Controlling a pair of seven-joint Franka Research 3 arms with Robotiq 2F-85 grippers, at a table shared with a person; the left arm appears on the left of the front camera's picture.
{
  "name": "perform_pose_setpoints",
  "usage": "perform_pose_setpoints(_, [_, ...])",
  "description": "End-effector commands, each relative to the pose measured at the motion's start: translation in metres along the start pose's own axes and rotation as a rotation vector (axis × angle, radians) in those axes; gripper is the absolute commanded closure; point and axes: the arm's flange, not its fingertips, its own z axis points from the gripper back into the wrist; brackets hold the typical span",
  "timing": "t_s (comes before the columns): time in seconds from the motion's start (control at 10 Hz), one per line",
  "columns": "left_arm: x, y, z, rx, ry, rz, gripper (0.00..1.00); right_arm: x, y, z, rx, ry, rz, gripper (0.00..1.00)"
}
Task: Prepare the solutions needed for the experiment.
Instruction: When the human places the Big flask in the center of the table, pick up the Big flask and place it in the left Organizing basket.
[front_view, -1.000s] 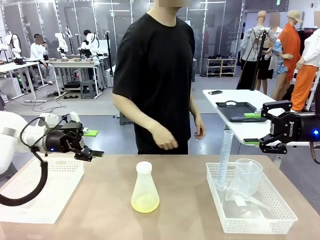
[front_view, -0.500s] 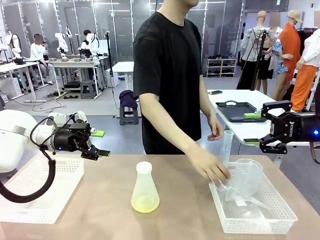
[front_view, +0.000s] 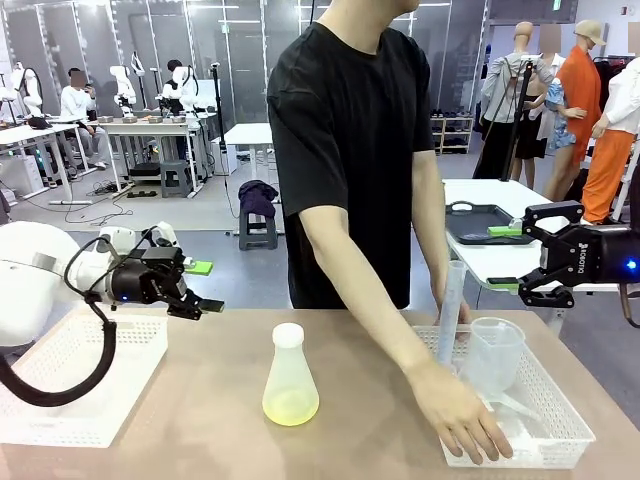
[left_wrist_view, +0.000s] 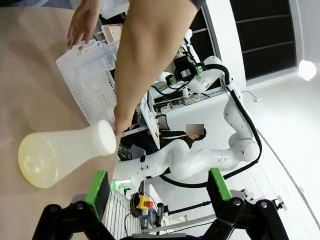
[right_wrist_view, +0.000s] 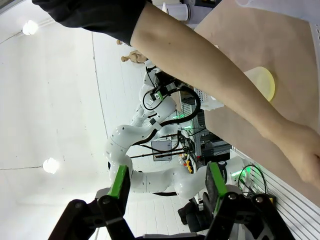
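Observation:
A white frosted conical flask (front_view: 290, 365) stands mid-table, and the solutions (front_view: 290, 406) lie as a pale yellow layer in its bottom. My left gripper (front_view: 205, 287) hovers open above the table to the flask's left, with nothing between its fingers. In the left wrist view the flask (left_wrist_view: 65, 155) lies ahead of the open left gripper (left_wrist_view: 157, 187). Off the table's far right edge my right gripper (front_view: 507, 258) hangs open and empty. Beyond the right gripper (right_wrist_view: 167, 182), the right wrist view shows the yellow solutions (right_wrist_view: 262, 82) past the person's forearm (right_wrist_view: 210, 65).
A person leans across the table, a hand (front_view: 462, 418) on the front of the white basket (front_view: 560, 440) at the right. That basket holds a graduated cylinder (front_view: 452, 300) and a clear beaker (front_view: 495, 355). Another white basket (front_view: 70, 380) sits at the left.
The person's hand has slid from the cylinder's base to the right basket's front edge. My left gripper has drifted slightly right. The right gripper has stayed still.

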Motion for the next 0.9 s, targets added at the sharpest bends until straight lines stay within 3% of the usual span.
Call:
perform_pose_setpoints(0.0, [0.016,0.016,-0.019,-0.069,-0.002,-0.087,0.0,-0.001,0.0,0.001,0.0,0.004,-0.001,0.23])
perform_pose_setpoints(0.5, [0.043,0.045,-0.063,-0.038,0.002,-0.327,0.0,-0.001,0.0,0.001,0.0,0.004,-0.001,0.23])
perform_pose_setpoints(0.7, [0.048,0.053,-0.064,-0.092,-0.009,-0.452,0.0,-0.001,0.0,0.001,0.0,0.004,-0.001,0.23])
perform_pose_setpoints(0.8, [0.04,0.041,-0.063,-0.056,0.013,-0.316,0.0,-0.001,0.0,0.001,0.0,0.004,-0.001,0.23])
